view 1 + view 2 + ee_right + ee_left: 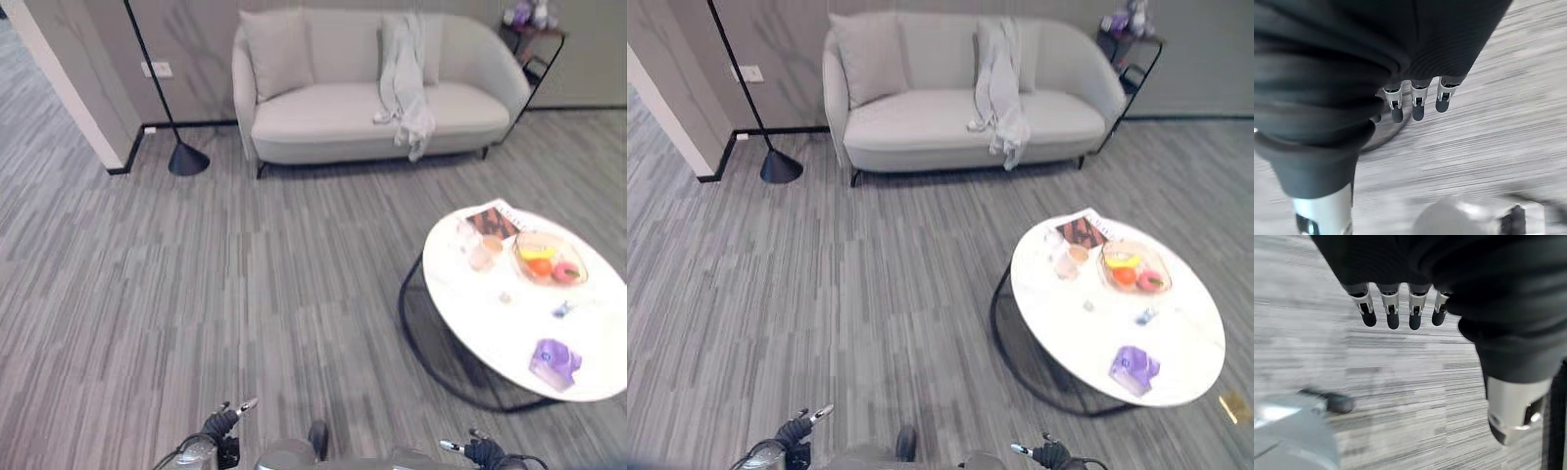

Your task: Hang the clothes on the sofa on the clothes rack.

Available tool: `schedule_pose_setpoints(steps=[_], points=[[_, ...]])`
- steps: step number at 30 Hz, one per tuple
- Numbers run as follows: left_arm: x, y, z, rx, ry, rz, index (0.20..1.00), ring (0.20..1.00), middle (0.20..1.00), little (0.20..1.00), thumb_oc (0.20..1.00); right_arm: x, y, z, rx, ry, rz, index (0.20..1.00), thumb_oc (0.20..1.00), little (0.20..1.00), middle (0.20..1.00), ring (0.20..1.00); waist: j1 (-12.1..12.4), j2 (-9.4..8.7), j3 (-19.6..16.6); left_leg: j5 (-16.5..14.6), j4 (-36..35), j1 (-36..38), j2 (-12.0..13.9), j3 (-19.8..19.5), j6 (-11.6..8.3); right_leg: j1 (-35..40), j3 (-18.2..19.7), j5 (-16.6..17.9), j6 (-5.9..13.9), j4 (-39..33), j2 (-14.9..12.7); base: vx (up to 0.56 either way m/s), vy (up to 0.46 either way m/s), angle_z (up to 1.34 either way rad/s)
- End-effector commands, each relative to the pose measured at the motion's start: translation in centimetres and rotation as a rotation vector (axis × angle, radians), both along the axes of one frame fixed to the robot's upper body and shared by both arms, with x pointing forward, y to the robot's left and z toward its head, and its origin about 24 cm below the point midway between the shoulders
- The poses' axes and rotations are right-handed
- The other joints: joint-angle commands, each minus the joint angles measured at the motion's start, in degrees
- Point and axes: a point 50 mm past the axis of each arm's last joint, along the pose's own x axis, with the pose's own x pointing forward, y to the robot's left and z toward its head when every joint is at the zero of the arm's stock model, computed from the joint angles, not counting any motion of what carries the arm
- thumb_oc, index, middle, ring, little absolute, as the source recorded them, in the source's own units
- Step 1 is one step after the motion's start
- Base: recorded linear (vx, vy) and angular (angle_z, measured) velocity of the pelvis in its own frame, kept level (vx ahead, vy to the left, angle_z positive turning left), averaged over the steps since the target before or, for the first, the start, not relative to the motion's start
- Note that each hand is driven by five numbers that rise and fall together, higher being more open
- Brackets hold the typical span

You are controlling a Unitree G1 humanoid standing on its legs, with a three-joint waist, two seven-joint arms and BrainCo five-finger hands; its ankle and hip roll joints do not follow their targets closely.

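Garment (pixel 404 83): light grey, draped over the backrest of the sofa (pixel 323 122) toward its right half, hanging down across the seat cushion with its lower end past the seat's front edge. No hand touches it.

Sofa: pale two-seater against the far wall, a matching cushion (pixel 277 51) leaning at its left end.

Floor lamp (pixel 186 157): thin black pole with a dark conical base, standing on the grey plank floor (pixel 196 284) just left of the sofa.

Side stand (pixel 534 44): dark, slim-legged, at the sofa's right end, with small purplish items on top, too small to identify.

Coffee table (pixel 490 323): round white top on a black ring frame, right of centre and well apart from the sofa. On it: a magazine (pixel 493 221) at the far edge, a clear bowl of fruit (pixel 549 261), a small glass (pixel 481 250) beside the bowl, a purple object (pixel 554 362) near the front edge.

Left hand (pixel 1400 308): low over bare floor, fingers straight and relaxed, holding nothing.

Right hand (pixel 1418 105): low over bare floor, fingers extended and loose, holding nothing.
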Motion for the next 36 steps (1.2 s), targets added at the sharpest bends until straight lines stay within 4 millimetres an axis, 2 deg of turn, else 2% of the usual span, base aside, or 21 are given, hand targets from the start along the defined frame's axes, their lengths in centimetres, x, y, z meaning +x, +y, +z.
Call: schedule_pose_setpoints(steps=[1, 2, 4, 7, 8, 10, 13, 14, 16, 19, 20, 21, 23, 24, 26, 29, 30, 31, 32, 33, 36], points=[[3.2, 0.8, 1.5, 0.009, -0.132, 0.033, 1.000, 1.000, 1.000, 1.000, 1.000, 2.4, -1.3, 1.3, -0.047, -0.090, 0.023, 1.000, 1.000, 1.000, 1.000, 1.000, 0.0, 1.35, 4.4, 1.9, -6.1, -0.1, 3.2, -3.6, -5.91, 8.4, -8.3, 3.4, -3.50, -30.1, -1.9, 0.50, 0.050, 0.39], [3.3, 0.9, 1.6, 0.012, -0.135, 0.032, 1.000, 1.000, 1.000, 1.000, 1.000, 2.4, -1.5, 1.3, -0.052, -0.090, 0.016, 1.000, 1.000, 1.000, 1.000, 1.000, -0.6, 1.79, 4.8, 0.9, -6.1, 1.1, 3.8, -3.8, -6.29, 7.6, -10.2, 1.5, -3.97, -35.6, -1.8, 0.47, -0.037, 0.32], [3.3, 0.8, 1.5, 0.014, -0.131, 0.028, 1.000, 1.000, 1.000, 1.000, 1.000, 2.5, -1.8, 1.4, -0.057, -0.088, 0.014, 1.000, 1.000, 1.000, 1.000, 1.000, -1.3, 1.25, 5.8, -1.0, -6.1, 3.2, 3.7, -4.5, -7.11, 6.7, -11.7, 1.2, -3.17, -47.9, -0.8, 0.37, -0.127, 0.18], [2.8, 0.9, 1.2, 0.024, -0.109, 0.041, 1.000, 1.000, 1.000, 1.000, 1.000, 2.1, -1.9, 1.2, -0.065, -0.060, 0.008, 1.000, 1.000, 1.000, 1.000, 1.000, -2.9, -0.34, 6.4, -4.3, -6.1, 7.3, 2.9, -6.8, -8.38, 3.7, -9.6, 6.2, -0.17, -65.2, 1.4, 0.45, -0.131, 0.24], [2.7, 0.9, 1.2, 0.023, -0.109, 0.048, 1.000, 1.000, 1.000, 1.000, 1.000, 2.1, -2.0, 1.1, -0.066, -0.055, 0.009, 1.000, 1.000, 1.000, 1.000, 1.000, -3.0, -0.11, 6.6, -5.2, -6.1, 8.3, 3.6, -7.1, -8.83, 3.8, -9.2, 7.3, 0.48, -68.7, 2.5, 0.47, -0.098, 0.61], [2.3, 1.1, 1.0, 0.029, -0.098, 0.063, 1.000, 1.000, 1.000, 1.000, 1.000, 2.0, -2.3, 1.2, -0.077, -0.043, 0.014, 1.000, 1.000, 1.000, 1.000, 1.000, -3.6, -0.21, 6.9, -7.3, -6.1, 10.8, 4.8, -8.1, -10.19, -3.2, -11.5, 8.7, 2.18, -69.7, 2.6, 0.50, -0.137, 0.61], [2.0, 0.9, 0.8, 0.026, -0.083, 0.047, 1.000, 1.000, 1.000, 1.000, 1.000, 1.5, -2.6, 1.1, -0.086, -0.028, 0.022, 1.000, 1.000, 1.000, 1.000, 1.000, -3.9, -0.85, 6.0, -8.9, -6.1, 11.3, 5.2, -9.4, -10.64, -2.2, -12.9, 9.7, 1.62, -69.7, 2.3, 0.42, -0.195, 0.41], [1.7, 0.6, 0.6, 0.026, -0.065, 0.043, 1.000, 1.000, 1.000, 1.000, 1.000, 1.0, -2.8, 1.1, -0.094, -0.022, 0.023, 1.000, 1.000, 1.000, 1.000, 1.000, -4.3, -0.85, 5.3, -9.7, -6.1, 12.5, 6.7, -9.9, -11.02, -1.2, -12.4, 10.7, 0.63, -69.7, 3.3, 0.48, -0.289, 0.27], [1.8, 0.4, 0.5, 0.023, -0.066, 0.036, 1.000, 1.000, 1.000, 1.000, 1.000, 0.7, -3.4, 1.1, -0.104, -0.014, 0.017, 1.000, 1.000, 1.000, 1.000, 1.000, -5.0, -0.10, 4.4, -8.4, -6.1, 12.7, 9.4, -10.3, -12.11, 0.2, -11.0, 11.0, 0.01, -69.7, 4.3, 0.50, -0.323, 0.61], [2.1, 0.0, 0.6, 0.019, -0.078, 0.011, 1.000, 1.000, 1.000, 1.000, 1.000, 0.5, -4.3, 1.5, -0.122, -0.033, -0.022, 1.000, 1.000, 1.000, 1.000, 1.000, -5.9, 1.14, 3.5, -2.7, -1.8, 11.9, 12.8, -11.1, -14.41, 3.2, -10.0, 9.7, -1.77, -69.7, 6.1, 0.46, -0.334, 0.88], [2.5, -0.2, 0.8, 0.020, -0.085, -0.028, 1.000, 1.000, 1.000, 1.000, 1.000, 0.5, -4.5, 1.7, -0.119, -0.051, -0.042, 1.000, 1.000, 1.000, 1.000, 1.000, -6.7, 1.59, 3.3, 2.8, 6.7, 9.4, 14.6, -9.6, -16.80, 6.7, -11.0, 6.9, -3.58, -69.7, 7.0, 0.65, -0.516, 0.56], [2.9, -0.2, 1.0, 0.012, -0.102, -0.035, 1.000, 1.000, 1.000, 1.000, 1.000, 0.5, -4.9, 1.9, -0.121, -0.065, -0.052, 1.000, 1.000, 1.000, 1.000, 1.000, -6.7, 0.92, 4.0, 8.1, 17.4, 5.5, 15.0, -6.6, -16.66, 10.5, -11.2, 4.9, -5.51, -69.7, 7.5, 0.60, -0.484, 0.42], [3.2, -0.4, 1.1, 0.003, -0.112, -0.036, 1.000, 1.000, 1.000, 1.000, 1.000, 1.0, -5.3, 2.2, -0.136, -0.076, -0.061, 1.000, 1.000, 1.000, 1.000, 1.000, -5.9, -0.12, 5.2, 8.9, 25.7, 0.9, 15.3, -3.5, -14.74, 14.0, -10.8, 2.8, -6.82, -69.7, 7.7, 0.32, -0.301, 0.04], [3.2, -0.4, 1.1, 0.003, -0.113, -0.036, 1.000, 1.000, 1.000, 1.000, 1.000, 1.0, -5.3, 2.2, -0.136, -0.076, -0.061, 1.000, 1.000, 1.000, 1.000, 1.000, -5.9, 0.02, 5.3, 8.7, 26.1, 0.7, 15.4, -3.5, -14.75, 14.0, -10.8, 2.8, -6.83, -69.7, 7.8, 0.18, -0.179, -0.35], [3.7, -0.6, 1.3, -0.005, -0.129, -0.033, 1.000, 1.000, 1.000, 1.000, 1.000, 1.7, -5.5, 2.6, -0.148, -0.099, -0.066, 1.000, 1.000, 1.000, 1.000, 1.000, -4.6, -0.63, 6.4, 3.9, 27.7, -4.7, 13.8, -0.8, -13.05, 16.6, -9.4, 0.7, -6.93, -69.7, 7.9, 0.32, -0.161, -0.54], [3.9, -1.4, 1.2, -0.024, -0.142, -0.041, 1.000, 1.000, 1.000, 1.000, 1.000, 2.5, -5.9, 3.1, -0.162, -0.128, -0.056, 1.000, 1.000, 1.000, 1.000, 1.000, -1.9, -0.57, 7.5, 0.4, 17.5, -11.4, 8.7, 0.6, -12.01, 20.3, -6.5, -1.8, -6.38, -69.7, 8.4, 0.35, -0.068, -0.49], [3.9, -1.4, 1.3, -0.024, -0.142, -0.041, 1.000, 1.000, 1.000, 1.000, 1.000, 2.5, -5.9, 3.1, -0.162, -0.128, -0.056, 1.000, 1.000, 1.000, 1.000, 1.000, -1.9, -0.67, 7.4, 0.6, 17.2, -11.5, 8.6, 0.6, -11.99, 20.2, -6.5, -1.8, -6.37, -69.7, 8.3, 0.37, 0.007, -0.66], [3.7, -1.5, 1.2, -0.030, -0.141, -0.041, 1.000, 1.000, 1.000, 1.000, 1.000, 2.7, -5.8, 3.1, -0.165, -0.126, -0.046, 1.000, 1.000, 1.000, 1.000, 1.000, -0.3, 0.91, 7.2, 4.4, 6.0, -13.1, 6.0, -1.2, -12.29, 21.9, -5.0, -3.0, -6.33, -69.7, 10.6, 0.27, 0.008, -0.55], [3.7, -1.5, 1.2, -0.030, -0.140, -0.041, 1.000, 1.000, 1.000, 1.000, 1.000, 2.7, -5.8, 3.0, -0.165, -0.126, -0.046, 1.000, 1.000, 1.000, 1.000, 1.000, -0.2, 0.79, 7.4, 4.7, 5.2, -12.3, 5.9, -1.1, -12.28, 22.3, -4.9, -3.1, -6.30, -69.7, 10.4, 0.57, 0.005, -0.38], [3.3, -1.3, 1.1, -0.031, -0.135, -0.039, 1.000, 1.000, 1.000, 1.000, 1.000, 2.5, -5.7, 2.9, -0.165, -0.117, -0.043, 1.000, 1.000, 1.000, 1.000, 1.000, 1.3, 1.98, 6.8, 8.9, -4.0, -15.0, 4.3, -2.0, -12.89, 24.6, -3.3, -4.8, -6.59, -69.7, 12.4, 0.46, -0.018, -0.42], [2.7, -1.0, 0.9, -0.022, -0.116, -0.043, 1.000, 1.000, 1.000, 1.000, 1.000, 2.2, -5.5, 2.6, -0.160, -0.108, -0.046, 1.000, 1.000, 1.000, 1.000, 1.000, 2.0, 1.77, 7.0, 9.5, -6.1, -19.4, 3.4, 1.2, -14.03, 27.3, -1.6, -6.6, -7.01, -69.7, 13.0, 0.46, 0.010, -0.64]])
